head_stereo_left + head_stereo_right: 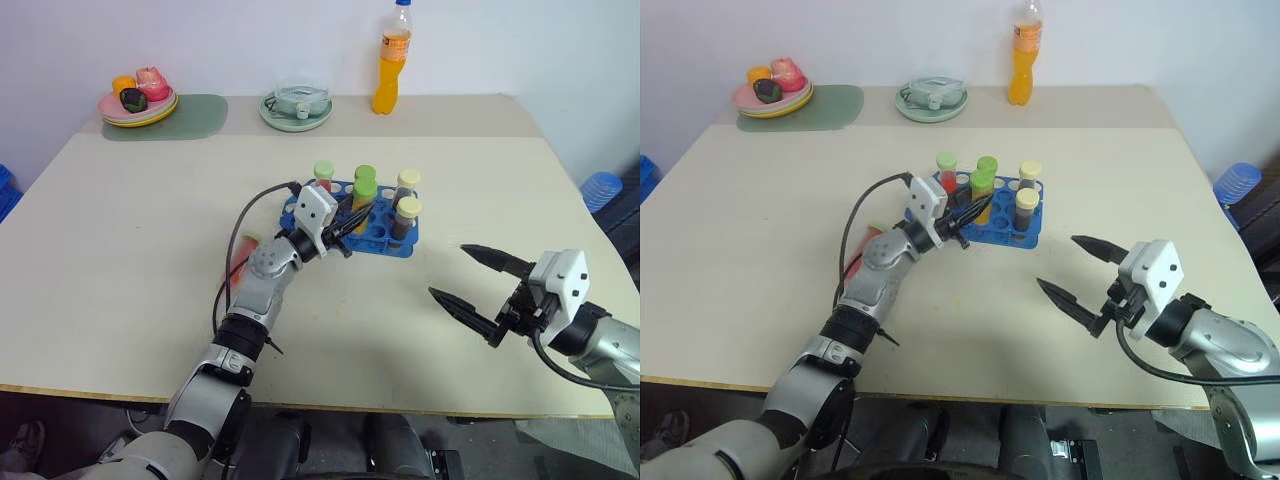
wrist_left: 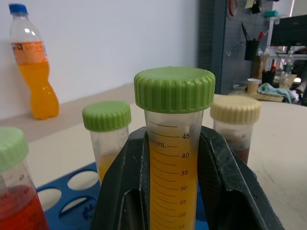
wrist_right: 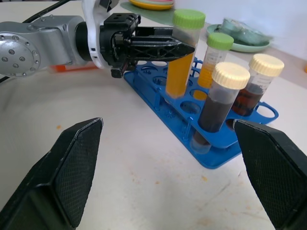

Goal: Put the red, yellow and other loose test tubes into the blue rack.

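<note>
- Pale beige table [image 1: 120, 250] against a white wall, with a tall orange drink bottle [image 1: 392, 60], a round pale green dish [image 1: 296, 108] and a plate of toy food [image 1: 138, 100] along the far edge.
- The blue rack [image 1: 385, 240] sits near the middle of the table.
- The left hand [image 1: 345, 232] is clenched on a yellow-orange tube with a green cap [image 2: 173, 143]; the tube stands slightly tilted with its lower end in a hole of the rack.
- Standing in the rack: a second yellow-orange tube [image 3: 215, 60], a red tube with a green cap [image 1: 323, 177] and two dark brown tubes with pale yellow caps [image 3: 220, 103].
- The right hand [image 1: 470, 280] hangs above the table to the right of the rack, well apart from it, fingers spread wide and grasping nothing.
</note>
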Robot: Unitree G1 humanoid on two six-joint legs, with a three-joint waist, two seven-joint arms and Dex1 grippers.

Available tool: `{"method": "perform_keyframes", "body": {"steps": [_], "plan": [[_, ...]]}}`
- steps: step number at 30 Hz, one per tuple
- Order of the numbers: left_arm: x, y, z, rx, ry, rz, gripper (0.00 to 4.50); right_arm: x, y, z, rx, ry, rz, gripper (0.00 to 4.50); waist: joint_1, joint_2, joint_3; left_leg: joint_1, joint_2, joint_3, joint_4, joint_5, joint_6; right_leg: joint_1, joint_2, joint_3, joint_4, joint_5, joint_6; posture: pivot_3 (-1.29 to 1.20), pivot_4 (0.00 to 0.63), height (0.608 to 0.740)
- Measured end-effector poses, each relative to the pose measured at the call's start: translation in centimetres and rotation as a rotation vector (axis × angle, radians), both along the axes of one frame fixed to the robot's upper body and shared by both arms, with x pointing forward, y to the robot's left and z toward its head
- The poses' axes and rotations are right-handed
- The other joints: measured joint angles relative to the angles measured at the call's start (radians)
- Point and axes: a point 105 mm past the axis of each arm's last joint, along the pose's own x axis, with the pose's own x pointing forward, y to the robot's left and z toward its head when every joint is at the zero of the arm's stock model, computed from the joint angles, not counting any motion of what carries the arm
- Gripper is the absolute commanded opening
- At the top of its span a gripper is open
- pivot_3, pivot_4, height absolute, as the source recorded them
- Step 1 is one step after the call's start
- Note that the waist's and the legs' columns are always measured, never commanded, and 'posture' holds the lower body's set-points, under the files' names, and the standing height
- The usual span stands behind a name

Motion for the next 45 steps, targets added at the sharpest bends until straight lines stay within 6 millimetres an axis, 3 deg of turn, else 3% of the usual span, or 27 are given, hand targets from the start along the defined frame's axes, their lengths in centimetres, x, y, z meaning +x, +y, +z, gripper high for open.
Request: {"method": "perform_keyframes", "body": {"steps": [7,14,19,25,28,30,34,38,41,45], "plan": [[0.0,0.1,0.0,0.002,0.000,-0.008,0.81,-0.7,-0.2,-0.9,0.008,0.034,-0.010,4.50,0.000,0.000,0.000,0.000,0.000,0.000,0.000,0.000,0.000,0.000,0.000,0.000,0.000,0.000,0.000,0.00,0.150,0.740],[-0.3,-0.3,-0.3,-0.006,0.047,-0.071,4.17,-1.1,-0.6,-1.2,0.019,0.035,-0.030,4.50,-0.001,0.000,0.000,0.000,0.000,0.000,0.000,0.000,0.000,0.000,0.000,0.000,0.000,0.000,0.000,0.00,0.150,0.740],[-0.3,0.3,1.2,-0.021,-0.004,-0.038,4.17,-1.1,-0.5,-1.2,0.023,0.032,-0.032,4.50,-0.002,0.000,0.000,0.000,0.000,0.000,0.000,0.000,0.000,0.000,0.001,0.000,0.000,0.000,0.000,0.00,0.150,0.740],[-1.7,1.7,4.1,-0.056,-0.124,-0.042,4.17,-0.8,-0.1,-1.3,0.019,0.026,-0.016,4.50,-0.001,0.000,0.000,0.000,0.000,0.000,0.000,0.000,0.000,0.000,0.001,0.000,0.000,0.000,0.000,0.00,0.150,0.740],[-2.4,2.8,4.9,-0.088,-0.134,-0.035,4.17,-0.5,0.0,-1.3,0.025,0.023,-0.005,4.50,-0.002,0.000,0.000,0.000,0.000,0.000,0.000,0.000,0.000,0.000,0.001,0.000,0.000,0.000,0.000,0.00,0.150,0.740],[-2.1,4.2,6.5,-0.170,-0.102,0.013,4.17,-0.3,0.2,-1.3,0.027,0.022,0.006,4.50,-0.002,0.000,0.000,0.000,0.001,0.000,0.000,0.000,0.000,0.000,0.001,0.000,0.000,0.000,0.000,0.00,0.150,0.740],[0.5,8.6,9.2,-0.323,0.056,0.222,4.17,0.1,0.2,-1.4,0.030,0.022,0.017,4.50,-0.001,0.000,0.000,0.000,0.001,0.000,0.000,0.000,0.000,0.000,0.001,0.000,0.000,0.000,0.000,0.00,0.150,0.740],[2.7,13.0,7.1,-0.157,0.325,0.573,4.17,0.4,-0.1,-1.7,0.032,0.030,0.019,4.50,-0.002,0.000,0.000,0.000,0.001,0.000,0.000,0.000,0.000,0.000,0.001,0.001,0.001,0.000,0.000,0.00,0.150,0.740],[2.2,14.1,5.8,-0.125,0.608,0.567,4.17,0.8,-0.2,-1.8,0.033,0.028,0.025,4.50,-0.001,-0.001,0.001,0.000,0.000,-0.001,0.001,0.000,0.000,-0.001,0.002,0.000,0.002,0.000,0.000,0.00,0.150,0.740],[1.0,15.9,6.3,0.126,0.868,0.559,4.17,1.2,0.2,-1.9,0.025,0.017,0.057,4.50,-0.007,-0.003,0.002,0.000,0.000,-0.001,0.000,0.000,0.000,-0.002,0.002,0.000,0.002,0.000,0.000,0.00,0.150,0.740]]}}
